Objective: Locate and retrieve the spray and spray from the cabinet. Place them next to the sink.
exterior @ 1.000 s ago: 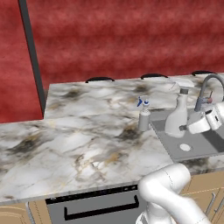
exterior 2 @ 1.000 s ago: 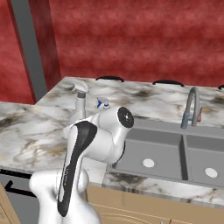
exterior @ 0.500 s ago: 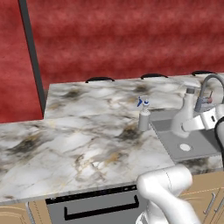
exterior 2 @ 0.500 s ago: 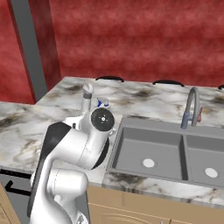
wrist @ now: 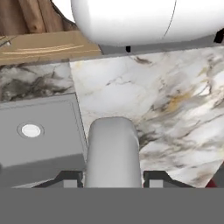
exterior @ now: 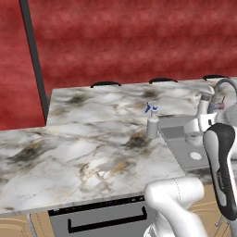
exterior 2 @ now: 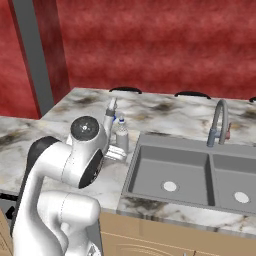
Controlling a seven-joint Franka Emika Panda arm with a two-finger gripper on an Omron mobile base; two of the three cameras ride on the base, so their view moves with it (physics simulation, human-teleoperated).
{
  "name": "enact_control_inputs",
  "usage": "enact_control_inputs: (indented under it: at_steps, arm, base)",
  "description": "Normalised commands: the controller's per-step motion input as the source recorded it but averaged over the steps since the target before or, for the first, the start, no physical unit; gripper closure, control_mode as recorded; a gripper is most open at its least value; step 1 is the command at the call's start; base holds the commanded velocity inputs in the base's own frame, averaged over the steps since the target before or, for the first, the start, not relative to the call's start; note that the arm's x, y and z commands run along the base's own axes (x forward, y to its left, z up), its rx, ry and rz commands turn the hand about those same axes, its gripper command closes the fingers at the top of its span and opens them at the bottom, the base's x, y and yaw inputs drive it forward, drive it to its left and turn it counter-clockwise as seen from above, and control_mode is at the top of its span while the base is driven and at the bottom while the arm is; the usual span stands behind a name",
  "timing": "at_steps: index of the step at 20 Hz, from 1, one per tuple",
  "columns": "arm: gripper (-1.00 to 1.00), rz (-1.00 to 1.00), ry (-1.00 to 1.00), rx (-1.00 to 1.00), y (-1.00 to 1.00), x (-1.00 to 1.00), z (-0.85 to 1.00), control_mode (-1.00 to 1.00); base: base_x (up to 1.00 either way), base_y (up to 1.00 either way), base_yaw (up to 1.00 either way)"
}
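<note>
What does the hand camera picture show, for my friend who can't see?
The gripper is shut on a pale-grey spray bottle, held above the marble counter. The grey sink with its round drain lies just to the left.

Blue-tipped spray beside sink, counter open leftward

Polished, veined marble countertop lies beneath the gripper, whose dark matt fingertips clamp a smooth, pale-grey plastic spray bottle. Beside it sit a matt grey sink and a second plastic bottle, blue-tipped; below, tan wood cabinet fronts.
</note>
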Motion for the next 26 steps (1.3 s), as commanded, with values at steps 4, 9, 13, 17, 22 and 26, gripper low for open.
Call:
enact_control_inputs:
  at_steps: [4, 9, 13, 17, 22, 26]
  arm:
    - [1.00, -0.41, 0.00, -0.05, 0.13, 0.00, -0.59, -1.00]
    - [1.00, -0.40, 0.00, -0.02, 0.23, 0.01, -0.45, -1.00]
    - [1.00, -0.42, 0.00, -0.01, 0.19, 0.07, -0.38, -1.00]
    - [1.00, -0.38, -0.04, -0.02, 0.31, 0.14, -0.24, -1.00]
    - [1.00, -0.20, 0.04, -0.13, 0.46, 0.46, -0.03, -1.00]
    - [1.00, -0.25, 0.04, -0.11, 0.39, 0.32, -0.09, -1.00]
  base:
    - [0.00, 0.00, 0.00]
    - [0.00, 0.00, 0.00]
    - [0.00, 0.00, 0.00]
    - [0.00, 0.00, 0.00]
    - [0.00, 0.00, 0.00]
    - [0.00, 0.00, 0.00]
